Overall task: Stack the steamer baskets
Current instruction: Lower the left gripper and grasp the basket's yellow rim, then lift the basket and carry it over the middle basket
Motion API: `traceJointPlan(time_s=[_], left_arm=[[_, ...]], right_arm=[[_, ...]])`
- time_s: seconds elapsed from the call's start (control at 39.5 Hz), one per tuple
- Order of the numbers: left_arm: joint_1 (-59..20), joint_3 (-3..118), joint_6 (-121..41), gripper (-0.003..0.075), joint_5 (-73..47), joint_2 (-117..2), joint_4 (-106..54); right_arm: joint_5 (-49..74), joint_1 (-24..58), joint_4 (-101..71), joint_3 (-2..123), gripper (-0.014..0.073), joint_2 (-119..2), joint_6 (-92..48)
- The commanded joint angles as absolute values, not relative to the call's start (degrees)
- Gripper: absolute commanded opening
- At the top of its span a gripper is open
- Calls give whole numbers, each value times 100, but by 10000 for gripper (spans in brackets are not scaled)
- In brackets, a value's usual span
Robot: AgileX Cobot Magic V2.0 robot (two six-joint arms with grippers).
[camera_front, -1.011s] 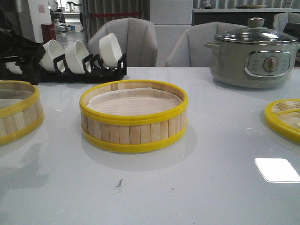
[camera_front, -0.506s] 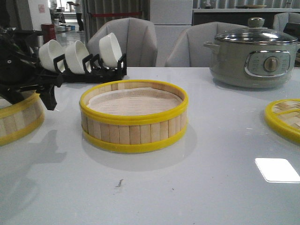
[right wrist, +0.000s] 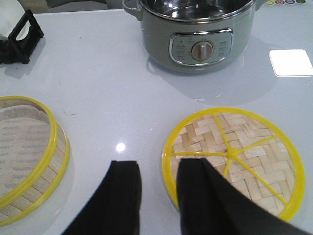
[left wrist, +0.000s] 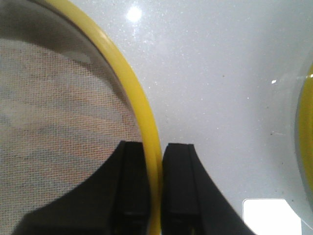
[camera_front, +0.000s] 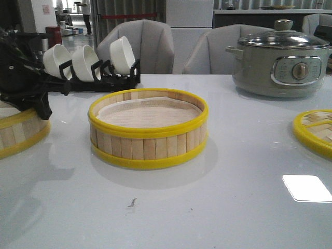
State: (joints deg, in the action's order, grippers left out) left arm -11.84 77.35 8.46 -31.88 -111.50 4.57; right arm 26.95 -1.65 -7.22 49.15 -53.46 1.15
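The centre steamer basket (camera_front: 148, 129) is sitting mid-table, well apart to the right of the left basket (camera_front: 21, 129) at the table's left edge; the left gripper (left wrist: 155, 196) is straddling that basket's yellow rim (left wrist: 142, 112), one finger inside and one outside, seemingly pinching the wall; the right gripper (right wrist: 159, 196) is hanging spread and empty beside the woven lid (right wrist: 234, 156).

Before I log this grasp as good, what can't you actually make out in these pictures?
- Left basket: cut off by the front view's left edge; the left tool covers part of its rim.
- Lid: cut off by the front view's right edge.
- Right tool: outside the front view.
- Whether the left fingers press the rim: unclear.
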Motion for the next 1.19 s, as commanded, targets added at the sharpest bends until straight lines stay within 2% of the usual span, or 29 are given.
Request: traceJointPlan(time_s=[0.0, 0.28, 0.56, 0.86, 1.16], left_arm=[[-1210, 8117, 848, 88, -3124, -10835, 499], [-1609, 9385, 848, 88, -3947, -10751, 499], [-2803, 10551, 848, 88, -4449, -10751, 488], [-4078, 10600, 848, 88, -4498, -10887, 499], [-4650, 10600, 848, 88, -4498, -11256, 499]], right_arm=[[2277, -151, -728, 5144, 318, -5298, 101], [2277, -151, -733, 5144, 318, -5298, 101], [2277, -151, -733, 5144, 318, -5298, 101], [2293, -151, -733, 5144, 318, -5298, 101], [2338, -151, -733, 5144, 318, -5298, 101]])
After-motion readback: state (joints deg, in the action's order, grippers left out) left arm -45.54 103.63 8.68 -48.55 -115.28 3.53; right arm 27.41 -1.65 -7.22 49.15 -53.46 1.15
